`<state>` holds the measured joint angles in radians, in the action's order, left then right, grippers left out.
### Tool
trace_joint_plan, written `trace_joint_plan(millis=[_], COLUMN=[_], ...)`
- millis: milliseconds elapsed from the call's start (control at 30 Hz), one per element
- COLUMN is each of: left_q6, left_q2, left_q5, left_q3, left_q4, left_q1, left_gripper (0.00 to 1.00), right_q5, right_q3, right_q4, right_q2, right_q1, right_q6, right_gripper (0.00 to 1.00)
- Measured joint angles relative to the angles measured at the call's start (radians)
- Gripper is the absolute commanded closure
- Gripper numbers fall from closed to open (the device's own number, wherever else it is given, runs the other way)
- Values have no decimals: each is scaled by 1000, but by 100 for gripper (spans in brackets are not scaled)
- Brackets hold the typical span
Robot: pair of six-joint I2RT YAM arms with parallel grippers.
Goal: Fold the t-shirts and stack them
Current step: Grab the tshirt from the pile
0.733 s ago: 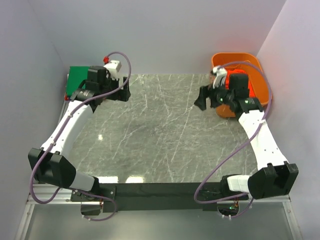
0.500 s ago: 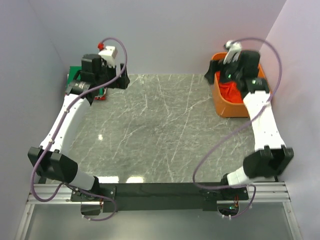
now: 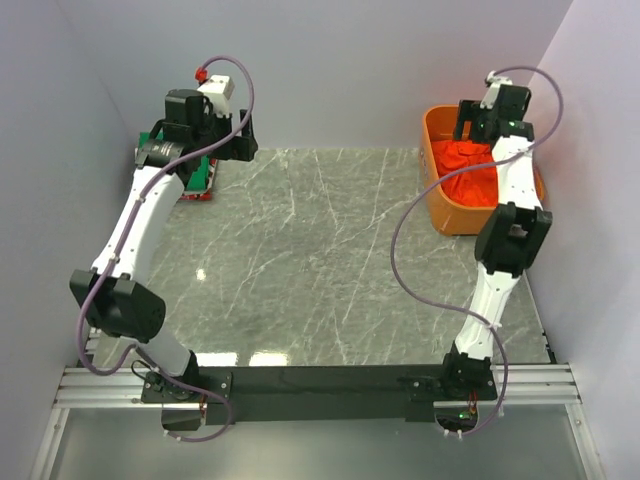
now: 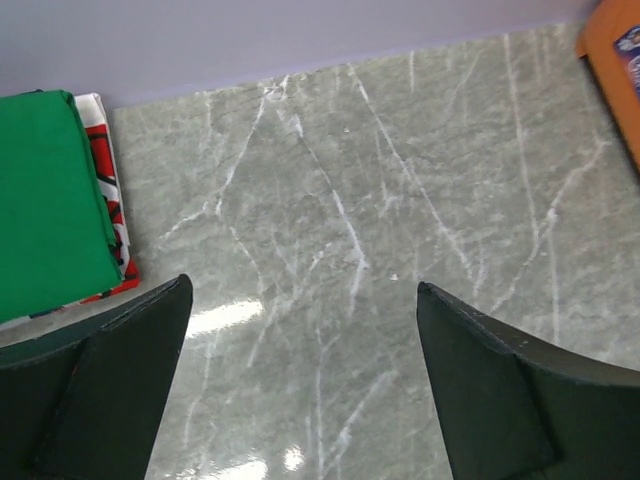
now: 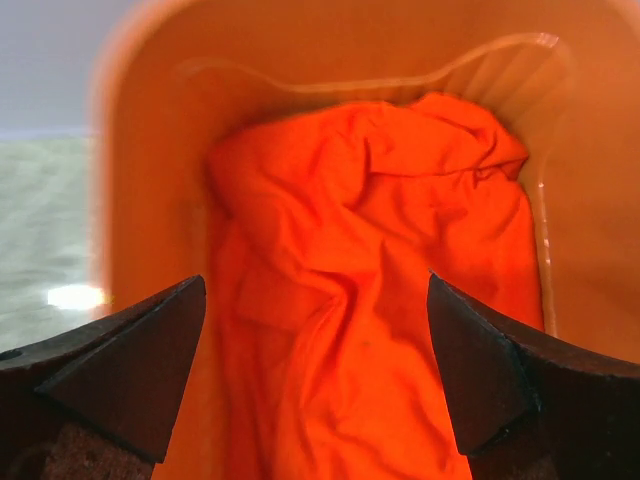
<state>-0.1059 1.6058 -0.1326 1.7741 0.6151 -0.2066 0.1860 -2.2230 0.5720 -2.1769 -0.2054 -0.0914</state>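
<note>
My right pincer (image 5: 315,290) has swung across and hangs released above the crumpled orange-red shirt (image 5: 370,260) in the basket (image 5: 140,140). My left pincer (image 4: 305,295), released too, has risen beside the green folded shirt (image 4: 45,200). I judge the next pickup is close.

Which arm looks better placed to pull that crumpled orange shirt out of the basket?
The right arm: the right gripper, open, hangs directly above the orange shirt in the basket; the left gripper, also open, is across the table beside the green folded shirt.
</note>
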Motion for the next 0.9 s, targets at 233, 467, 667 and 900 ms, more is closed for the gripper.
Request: trace_joint_plan(millis=[233,467,667,900], left_q6=[22,42,42,42], left_q2=[102,159,227,245], left_q5=[17,18,24,24], left_q3=[85,134,212,238], left_q4=[52,68,82,89], left_q1=[7,7,7,7], left_gripper=[1,0,0,1], right_q5=[-80,-134,-181,-203], right_q3=[-89,-103,-115,-129], right_q4=[-18,-43,-48,-52], right_q2=[-219,-315,-365,-392], right_q1=[3,3,3,3], right_q6=[-95,-208,-274,-279], right_gripper=[2,2,5,73])
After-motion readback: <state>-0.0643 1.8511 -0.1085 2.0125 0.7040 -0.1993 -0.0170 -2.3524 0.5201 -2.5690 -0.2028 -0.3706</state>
